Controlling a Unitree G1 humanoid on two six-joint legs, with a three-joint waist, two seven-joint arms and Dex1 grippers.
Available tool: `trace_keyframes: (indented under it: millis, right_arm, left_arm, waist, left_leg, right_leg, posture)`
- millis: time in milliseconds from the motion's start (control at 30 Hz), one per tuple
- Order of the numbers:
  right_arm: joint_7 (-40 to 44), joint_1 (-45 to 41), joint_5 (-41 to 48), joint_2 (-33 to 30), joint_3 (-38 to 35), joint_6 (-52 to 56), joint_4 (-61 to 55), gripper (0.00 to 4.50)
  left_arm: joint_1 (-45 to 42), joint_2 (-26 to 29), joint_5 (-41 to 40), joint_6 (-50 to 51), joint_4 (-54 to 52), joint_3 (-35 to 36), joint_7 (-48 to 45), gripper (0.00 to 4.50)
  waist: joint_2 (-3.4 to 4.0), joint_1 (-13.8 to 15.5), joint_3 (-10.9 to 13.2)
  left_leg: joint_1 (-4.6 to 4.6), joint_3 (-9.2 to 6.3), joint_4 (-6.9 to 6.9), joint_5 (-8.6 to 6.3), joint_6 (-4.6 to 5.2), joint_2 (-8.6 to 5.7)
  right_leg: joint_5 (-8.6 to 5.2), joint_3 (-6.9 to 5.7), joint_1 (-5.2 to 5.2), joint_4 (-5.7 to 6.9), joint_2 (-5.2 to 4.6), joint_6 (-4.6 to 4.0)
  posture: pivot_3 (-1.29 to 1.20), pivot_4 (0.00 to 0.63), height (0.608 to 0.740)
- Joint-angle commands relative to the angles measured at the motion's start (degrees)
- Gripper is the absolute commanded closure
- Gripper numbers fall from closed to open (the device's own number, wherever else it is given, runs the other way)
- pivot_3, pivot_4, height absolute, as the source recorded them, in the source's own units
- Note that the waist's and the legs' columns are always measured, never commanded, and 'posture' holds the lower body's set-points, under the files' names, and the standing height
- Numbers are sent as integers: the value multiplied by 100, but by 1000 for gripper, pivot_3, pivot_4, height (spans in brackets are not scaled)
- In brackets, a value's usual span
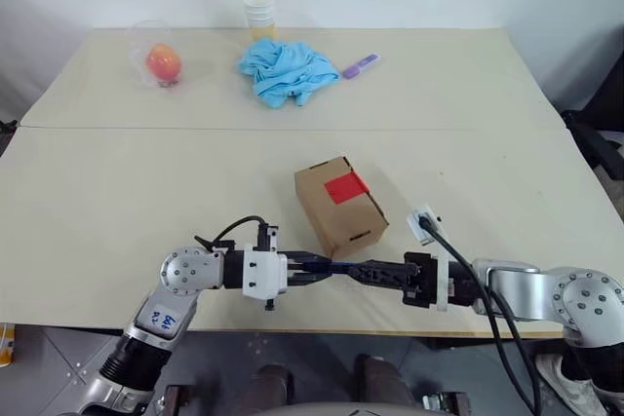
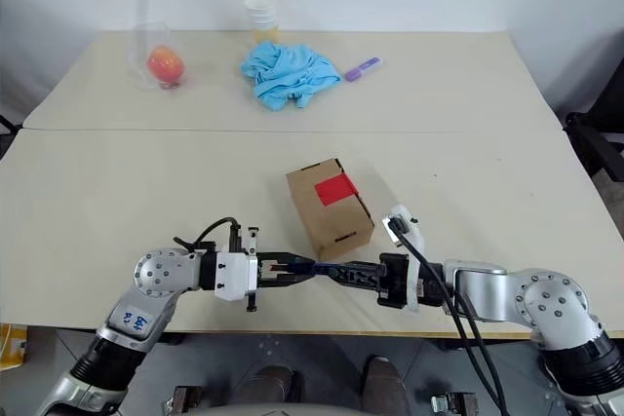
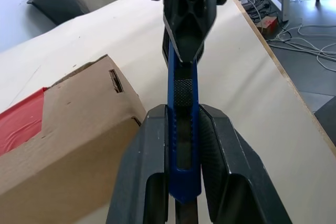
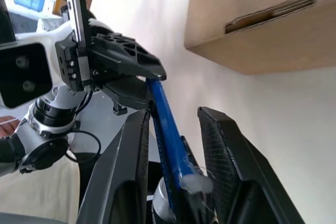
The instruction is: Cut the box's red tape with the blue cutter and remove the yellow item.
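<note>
1. You face a broad, pale beige tabletop (image 1: 117,202), matte and smooth, a seam running across its width; the job has barely begun.
2. A crumpled light-blue cloth (image 1: 286,70) lies soft and folded at the far side, well apart from the work.
3. The small plain brown cardboard box (image 1: 336,207) sits near the front edge, just beyond your two grippers, flaps closed, sharp-cornered, a slot cut in its end face.
4. Your left gripper (image 3: 181,145) points across toward the right, its two black ribbed fingers (image 3: 149,161) pinching the slim dark-blue plastic cutter (image 3: 181,103) at one end.
5. Your right gripper (image 4: 173,145) meets it from the other side, jaws standing either side of the cutter's far end; one finger sits against it, the other shows a gap, so you cannot tell yet whether that grip is firm.
6. An orange-red round fruit in clear plastic (image 1: 163,63) and a stack of pale cups (image 1: 259,15) stand at the far edge.
7. The bright red glossy tape (image 1: 344,186) lies whole across the box's top flap: uncut, by this view.
8. A short light-purple marker (image 1: 359,66) rests beside the cloth.
9. Still to do, as you can judge: settle the cutter in one gripper, slit the tape, open the flaps and lift out the yellow item, presumably inside.
</note>
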Motion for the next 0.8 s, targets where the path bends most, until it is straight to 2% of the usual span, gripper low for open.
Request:
trace_keyframes:
  millis: [33, 67, 100, 167, 233, 500, 567, 633, 700, 733, 767, 800]
  right_arm:
    - [81, -60, 11, 102, -45, 23, 23, 3046]
    - [87, -63, -3, 124, -47, 34, 34, 3046]
    - [90, -64, -16, 144, -52, 42, 44, 3335]
    - [92, -59, -32, 176, -63, 52, 62, 3640]
    - [130, -39, -38, 181, -77, 65, 75, 4322]
    - [364, 8, -100, 123, -165, 114, 136, 4344]
    - [466, 7, -114, 65, -220, 152, 112, 4344]
    - [617, 10, -94, -40, -332, 209, 41, 4344]
    - [777, 69, 38, -238, -534, 262, -84, 4344]
    - [840, 105, 99, -330, -630, 278, -132, 4344]
    - [928, 186, 190, -514, -804, 321, -199, 4344]
    - [1050, 294, 226, -686, -991, 370, -264, 4344]
  left_arm:
    - [-56, -19, -127, -126, -214, 37, 24, 4039]
    - [-56, -19, -129, -124, -215, 38, 25, 4039]
    - [-57, -21, -132, -121, -219, 38, 24, 4039]
    - [-56, -20, -136, -122, -222, 39, 24, 4039]
    - [-47, -13, -135, -124, -229, 44, 25, 4039]
    - [20, 5, -225, -49, -256, 74, 0, 4039]
    - [105, 49, -624, 302, -410, 223, -45, 3312]
    - [189, 134, -1048, 796, -602, 428, -12, 2804]
    - [354, 427, -1792, 1783, -961, 709, -27, 2260]
    - [437, 596, -2164, 2208, -1126, 866, -67, 1956]
    - [609, 1048, -2912, 3009, -1299, 1178, -237, 1667]
    - [747, 1402, -3372, 3516, -1358, 1476, -391, 1642]
  waist:
    - [0, 0, 0]
    - [0, 0, 0]
    - [0, 0, 0]
    - [0, 0, 0]
    - [0, 0, 0]
    - [0, -1, 0]
    - [0, -1, 0]
    - [0, -4, 0]
    - [1, -7, 0]
    - [1, -9, 1]
    - [1, -15, 1]
    - [1, -28, 2]
  left_leg:
    - [0, 0, 0, 0, 0, 0]
    - [0, 0, 0, 0, 0, 0]
    - [0, 0, 0, 0, 0, -1]
    - [0, 0, 0, 0, 0, -1]
    - [0, 0, 0, 0, 0, 0]
    - [0, 0, 0, 0, 0, 0]
    - [-1, 0, 0, 0, 0, 0]
    - [-4, -2, 0, 0, 0, 1]
    - [-7, -3, 1, 0, 0, 2]
    - [-11, -5, 0, 0, 0, 4]
    - [-11, -7, 0, 0, 0, 5]
    - [-11, -7, -3, 0, 0, 6]
  right_leg:
    - [0, 0, 0, 0, 0, 0]
    - [0, 0, 0, 0, 0, 0]
    - [0, 0, 0, 0, 0, 0]
    - [0, 0, 0, 0, 0, 0]
    - [0, 0, 0, 0, 0, 0]
    - [0, 0, 0, 0, 0, 0]
    - [0, 0, 0, 0, -1, 0]
    - [0, 0, -3, 0, -2, 0]
    - [0, -1, -7, 0, -2, 0]
    - [0, -1, -9, 0, -2, 0]
    - [0, -2, -9, 1, -2, -1]
    - [0, -1, -10, -1, -2, -1]
  posture:
    - [0, 150, 740]
    - [0, 150, 740]
    - [0, 150, 740]
    - [0, 150, 740]
    - [0, 150, 740]
    - [0, 150, 740]
    - [0, 150, 740]
    - [0, 150, 740]
    - [0, 150, 740]
    - [0, 150, 740]
    - [0, 150, 740]
    - [0, 150, 740]
